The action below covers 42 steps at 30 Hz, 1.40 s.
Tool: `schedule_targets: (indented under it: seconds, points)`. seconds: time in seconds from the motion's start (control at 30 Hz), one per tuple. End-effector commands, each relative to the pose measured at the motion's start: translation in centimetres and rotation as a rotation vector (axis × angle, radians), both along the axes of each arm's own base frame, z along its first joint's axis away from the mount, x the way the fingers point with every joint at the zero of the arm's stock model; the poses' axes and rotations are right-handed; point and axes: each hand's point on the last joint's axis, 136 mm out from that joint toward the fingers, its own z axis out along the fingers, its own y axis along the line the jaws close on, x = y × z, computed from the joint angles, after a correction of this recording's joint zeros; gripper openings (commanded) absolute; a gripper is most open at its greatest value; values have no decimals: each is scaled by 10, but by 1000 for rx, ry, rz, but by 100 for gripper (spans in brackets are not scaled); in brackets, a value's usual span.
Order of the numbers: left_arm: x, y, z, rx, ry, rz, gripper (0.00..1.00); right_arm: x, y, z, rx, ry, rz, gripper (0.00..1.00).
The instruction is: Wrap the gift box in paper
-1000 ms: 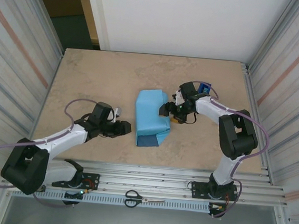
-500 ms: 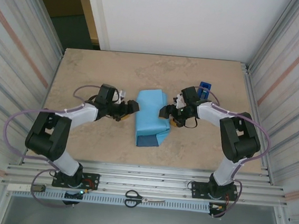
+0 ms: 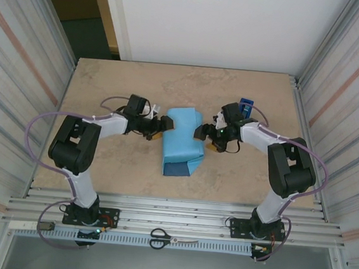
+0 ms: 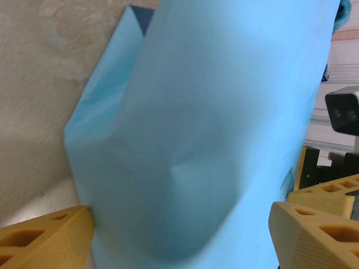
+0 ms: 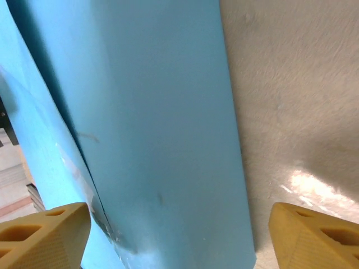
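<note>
- The surface [image 3: 108, 83] carries the paper [image 3: 182, 141] at its middle. It is a sky-blue folded bundle whose long axis runs from far to near. Its near end is open and shows the navy face inside.
- The box is hidden. I judge it sits inside the bundle, where the left wrist view shows the sheet swelling over something.
- The two arms reach in from opposite sides, across the bundle's short axis. The paper therefore lies between them, to the right of the left pincer [image 3: 163, 125] and to the left of the right pincer [image 3: 200, 134].
- The left pincer is at the bundle's far-left corner, either touching it or just beside it; I cannot tell which. Its jaws are spread and pinch nothing. Its fingers [image 4: 45, 238] stand wide, with the blue face spanning the gap ahead.
- The right pincer is just beside the right edge, slightly nearer the arm bases than its partner. It is spread too and holds nothing. From between its fingers [image 5: 314, 235] the paper's long edge runs away, with bare surface alongside.
- Neither arm looks clearly nearer. Any squeeze or tuck would likely come inward along the short axis, and the open near end is well apart from both pincers.
- The dispenser [image 3: 246, 106] stands behind the right arm, apart from the paper.
</note>
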Motion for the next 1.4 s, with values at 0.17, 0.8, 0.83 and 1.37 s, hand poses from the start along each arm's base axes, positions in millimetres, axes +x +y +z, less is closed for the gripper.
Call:
schedule_targets:
  seconds: [0.17,0.8,0.83,1.37]
  points:
    - [7,-18,2,-28,13,-82,81,13,5,14,11,-38,73,87]
    - [-40,32,33,140,-132,-31,79,2,14,-3,-94,-13,40,88]
    - [-46,36,33,137,-136,-28,74,1,12,-6,-98,-9,33,87]
    - [-110,56,-19,112,56,109,25,-15,-2,-33,-159,36,5,82]
